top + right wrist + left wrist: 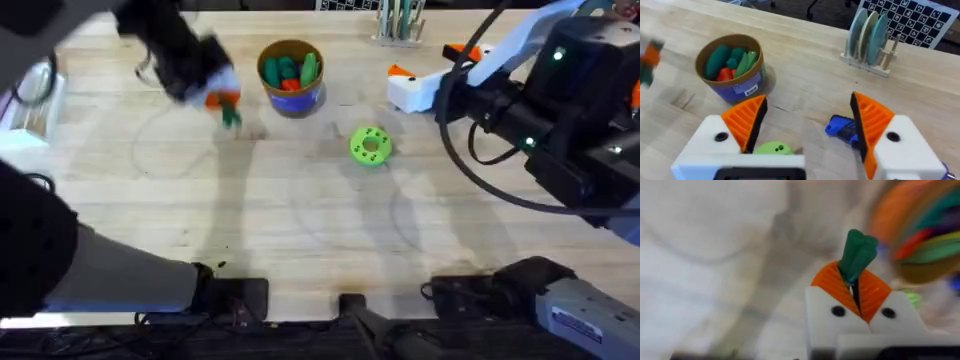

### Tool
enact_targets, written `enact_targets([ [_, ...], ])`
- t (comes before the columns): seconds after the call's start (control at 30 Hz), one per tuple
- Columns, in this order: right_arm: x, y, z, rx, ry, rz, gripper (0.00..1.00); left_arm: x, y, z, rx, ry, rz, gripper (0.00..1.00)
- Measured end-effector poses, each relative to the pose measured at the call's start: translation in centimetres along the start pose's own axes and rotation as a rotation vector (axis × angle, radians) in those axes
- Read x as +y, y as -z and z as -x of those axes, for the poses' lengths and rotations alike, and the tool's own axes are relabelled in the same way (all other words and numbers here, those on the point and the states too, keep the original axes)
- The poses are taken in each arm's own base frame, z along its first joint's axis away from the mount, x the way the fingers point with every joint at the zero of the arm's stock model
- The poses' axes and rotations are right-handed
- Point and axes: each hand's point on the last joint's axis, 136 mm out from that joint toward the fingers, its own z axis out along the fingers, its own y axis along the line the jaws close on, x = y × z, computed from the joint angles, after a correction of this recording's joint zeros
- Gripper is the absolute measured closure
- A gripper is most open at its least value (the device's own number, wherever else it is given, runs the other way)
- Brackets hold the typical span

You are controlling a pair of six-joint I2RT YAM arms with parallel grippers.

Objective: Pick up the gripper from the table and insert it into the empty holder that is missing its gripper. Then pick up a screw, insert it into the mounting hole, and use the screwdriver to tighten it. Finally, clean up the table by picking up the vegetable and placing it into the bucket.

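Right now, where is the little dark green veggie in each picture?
Overhead: the vegetable is upper left, pinched in the left gripper, left of the bucket.
Left wrist: the vegetable pokes up between the orange fingers, with the bucket blurred beside it.
Right wrist: it is a green blur at the left edge, left of the bucket.
Shared landmark: the bucket.

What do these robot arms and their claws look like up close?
Each claw has two white blocky mounts with a dark round screw hole, tipped by orange ribbed wedge pads: see the left claw and the right claw. The arms are black, with black cables looping beside the right arm, which also has white casing and small green lights.
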Motion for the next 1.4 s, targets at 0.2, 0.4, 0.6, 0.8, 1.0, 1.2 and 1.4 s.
enact_targets([
  [0.2, 0.0, 0.0, 0.0, 0.000, 0.000, 0.000, 0.011, -9.0, 4.9, 4.7, -0.262, -0.217, -0.320, 0.984],
  [0.4, 0.0, 0.0, 0.0, 0.000, 0.000, 0.000, 0.010, -15.1, 4.3, 3.8, -0.322, -0.458, -0.441, 0.984],
  [0.6, 0.0, 0.0, 0.0, 0.000, 0.000, 0.000, 0.010, -15.8, 2.5, 3.5, -0.293, -0.509, -0.437, 0.676],
  [0.8, 0.0, 0.0, -1.1, 0.043, -0.004, -0.001, 0.009, -15.6, 2.6, 3.7, -0.297, -0.511, -0.436, 0.021],
  [1.0, -0.1, 0.3, -3.3, 0.133, -0.014, -0.004, 0.010, -15.2, 2.7, 3.2, -0.285, -0.530, -0.425, 0.014],
  [1.2, 0.2, 2.4, -2.4, 0.133, -0.014, -0.004, 0.010, -13.8, 6.5, 1.3, -0.321, -0.642, -0.416, 0.014],
  [1.4, 0.7, 6.9, 0.6, 0.163, -0.017, -0.005, 0.010, -10.4, 12.5, -2.9, -0.371, -0.818, -0.393, 0.015],
])
